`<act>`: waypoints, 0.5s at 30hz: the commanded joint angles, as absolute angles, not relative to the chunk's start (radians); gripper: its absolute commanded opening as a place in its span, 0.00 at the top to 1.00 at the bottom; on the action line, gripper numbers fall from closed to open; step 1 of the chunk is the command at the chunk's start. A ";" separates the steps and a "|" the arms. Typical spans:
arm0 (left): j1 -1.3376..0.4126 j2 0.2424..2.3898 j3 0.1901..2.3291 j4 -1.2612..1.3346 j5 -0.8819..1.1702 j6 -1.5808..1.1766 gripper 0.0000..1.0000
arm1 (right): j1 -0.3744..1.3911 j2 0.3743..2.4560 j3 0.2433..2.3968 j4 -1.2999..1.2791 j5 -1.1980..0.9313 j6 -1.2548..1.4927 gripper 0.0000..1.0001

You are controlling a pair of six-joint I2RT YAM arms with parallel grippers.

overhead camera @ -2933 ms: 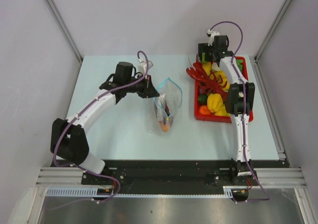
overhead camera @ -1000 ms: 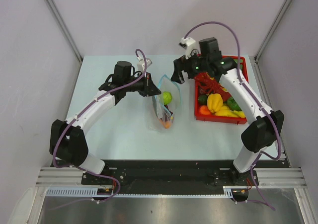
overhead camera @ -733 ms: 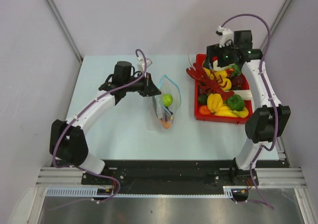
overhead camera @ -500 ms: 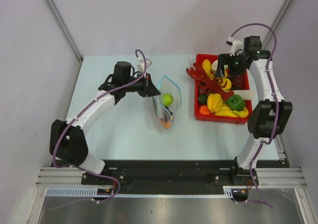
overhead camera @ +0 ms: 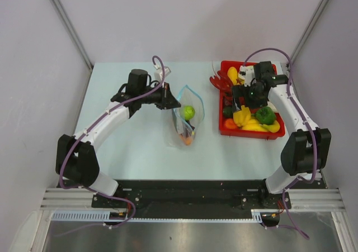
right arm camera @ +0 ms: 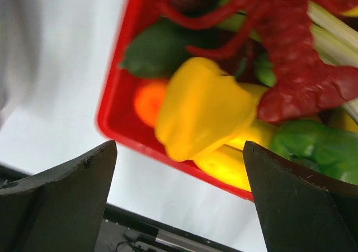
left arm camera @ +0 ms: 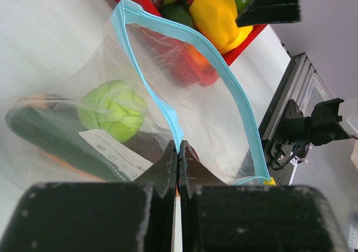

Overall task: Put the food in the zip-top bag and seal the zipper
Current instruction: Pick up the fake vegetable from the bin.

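The clear zip-top bag (overhead camera: 187, 118) lies mid-table with its mouth held open. My left gripper (overhead camera: 174, 103) is shut on the near side of the light blue zipper (left arm camera: 168, 115). Inside the bag I see a green round leafy vegetable, a dark green cucumber (left arm camera: 45, 137) and something orange (overhead camera: 185, 141). My right gripper (overhead camera: 245, 102) is open and empty above the red tray (overhead camera: 224, 128). A yellow pepper (right arm camera: 204, 109) lies under it between the fingers. An orange piece (right arm camera: 148, 102) and a green pepper (right arm camera: 319, 148) lie beside it.
The red tray at the right holds more toy food, including a red lobster (right arm camera: 291, 45), a dark green piece (right arm camera: 154, 51) and yellow pieces (overhead camera: 233, 75). Grey walls stand on both sides of the pale blue table (overhead camera: 134, 146).
My right arm dropped the green round leafy vegetable into the bag, swung back over the tray and came down over the yellow pepper. My left arm has held still.
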State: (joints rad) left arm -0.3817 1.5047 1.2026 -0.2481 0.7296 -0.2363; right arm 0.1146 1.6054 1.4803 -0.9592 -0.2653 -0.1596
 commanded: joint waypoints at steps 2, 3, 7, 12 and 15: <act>-0.374 1.454 1.189 -0.213 0.738 -0.236 1.00 | 0.127 1.643 1.470 -0.874 -0.043 -0.023 0.00; -0.374 1.447 1.177 -0.210 0.736 -0.239 1.00 | 0.130 1.649 1.470 -0.874 -0.043 -0.017 0.00; -0.373 1.436 1.157 -0.204 0.727 -0.247 1.00 | 0.152 1.684 1.467 -0.874 -0.046 -0.005 0.00; -0.374 1.428 1.152 -0.199 0.719 -0.247 1.00 | 0.166 1.726 1.468 -0.862 -0.048 -0.005 0.00; -0.374 1.422 1.149 -0.206 0.716 -0.241 1.00 | 0.164 1.750 1.468 -0.862 -0.052 0.020 0.00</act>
State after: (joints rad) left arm -0.3817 1.4715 1.1572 -0.2424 0.7235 -0.2375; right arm 0.1604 1.7218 1.4658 -0.8852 -0.0696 -0.0154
